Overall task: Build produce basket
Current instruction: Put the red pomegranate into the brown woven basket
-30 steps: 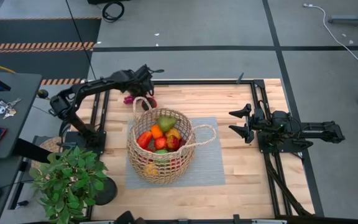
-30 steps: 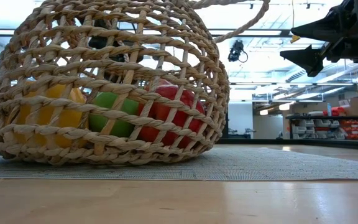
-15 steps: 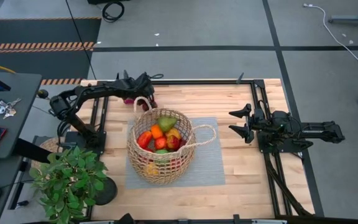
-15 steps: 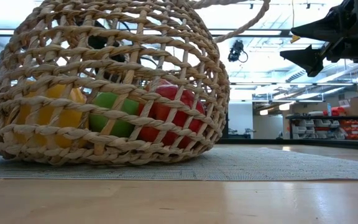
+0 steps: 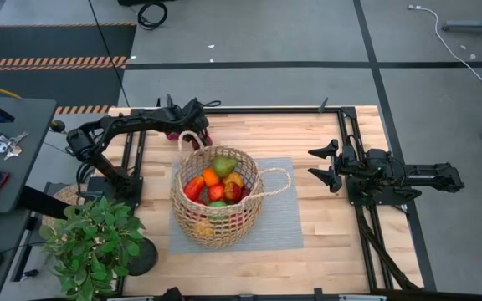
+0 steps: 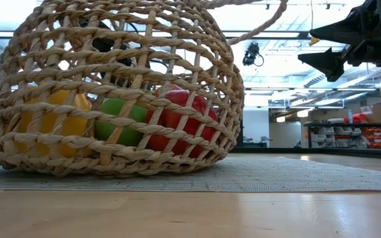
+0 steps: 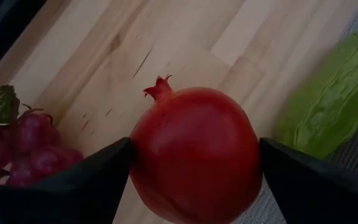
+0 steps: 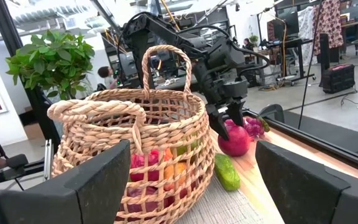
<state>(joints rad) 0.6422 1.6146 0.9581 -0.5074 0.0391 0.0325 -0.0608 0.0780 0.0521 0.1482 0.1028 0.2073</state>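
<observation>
Centrally on the worktop [image 5: 325, 226], a grey mat [image 5: 279, 221] is laid, and on it the basket [image 5: 216, 205] is stood upright, its two loop handles raised at the far and right sides. Inside the basket a heap of produce [image 5: 217, 189] is seen from above: a green pear on top, orange and red pieces beneath it, and a yellow piece lower down. Through the open weave in the low view, a yellow fruit [image 6: 51, 122], a green fruit [image 6: 120, 120] and a red fruit [image 6: 180, 119] are seen lying against the near wall. Outside the basket, just beyond its far rim, a red pomegranate [image 7: 194, 152] is set on the bare wood, with a purple grape bunch [image 7: 23, 146] on one side of it and a green cucumber-like vegetable [image 7: 334, 102] on the other, at the mat's edge. The left pincer [image 7: 194, 171] is spread wide around the pomegranate, a finger at each flank; whether contact is made cannot be told. The right pincer [image 5: 318, 164] is held open and empty above the worktop's right side, well apart from the basket.
</observation>
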